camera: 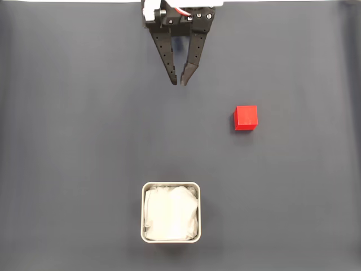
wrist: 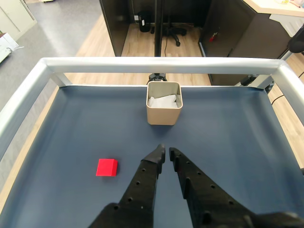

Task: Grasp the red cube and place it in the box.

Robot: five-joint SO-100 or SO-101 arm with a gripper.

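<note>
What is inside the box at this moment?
The box holds crumpled white lining paper, seen in both views. The red cube sits outside on the mat. Anything beneath the paper is covered.

Small red cube [camera: 246, 117] flat on dark mat, well apart from paper-lined pale square box [camera: 170, 237].

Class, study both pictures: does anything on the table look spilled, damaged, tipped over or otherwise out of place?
Nothing stands out. The red cube sits flat on the dark mat, the box stands upright with its crumpled white lining inside, and the gripper hangs nearly closed and empty, apart from both.
</note>
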